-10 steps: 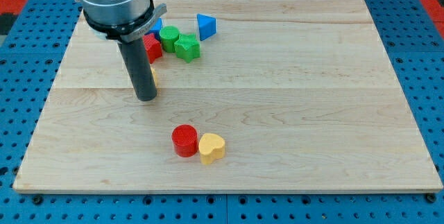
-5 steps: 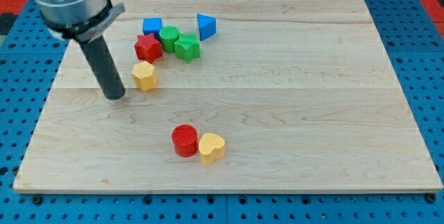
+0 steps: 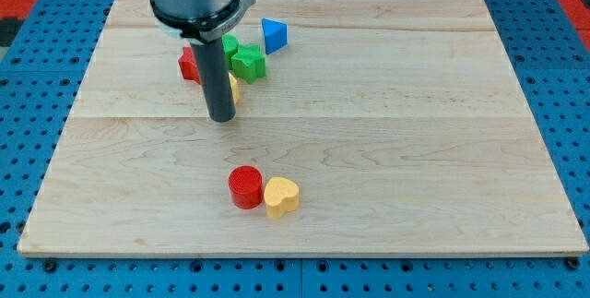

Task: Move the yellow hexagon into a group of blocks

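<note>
My tip (image 3: 221, 119) rests on the wooden tabletop (image 3: 387, 132), left of centre, touching or just beside the yellow hexagon (image 3: 235, 89), which is mostly hidden behind the rod; only a sliver shows at the rod's right edge. No hand is fitted, so there is no open or closed state to record.

The hexagon sits just below the upper cluster: red star (image 3: 189, 64), green cylinder (image 3: 230, 47), green block (image 3: 248, 62), shape unclear, and blue triangle (image 3: 274, 34).

Red cylinder (image 3: 245, 187) and yellow heart (image 3: 282, 196) touch each other near the view's bottom, well apart from the hexagon.
</note>
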Robot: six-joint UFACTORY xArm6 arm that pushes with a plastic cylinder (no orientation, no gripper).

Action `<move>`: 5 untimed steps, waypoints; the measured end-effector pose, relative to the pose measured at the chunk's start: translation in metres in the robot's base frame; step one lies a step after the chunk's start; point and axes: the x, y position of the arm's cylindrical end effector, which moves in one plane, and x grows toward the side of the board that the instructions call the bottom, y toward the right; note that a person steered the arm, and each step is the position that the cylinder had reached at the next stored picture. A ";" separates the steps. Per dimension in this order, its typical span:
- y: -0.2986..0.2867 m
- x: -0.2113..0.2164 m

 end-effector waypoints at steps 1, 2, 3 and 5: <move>-0.024 -0.026; -0.031 -0.044; -0.028 -0.039; 0.078 -0.009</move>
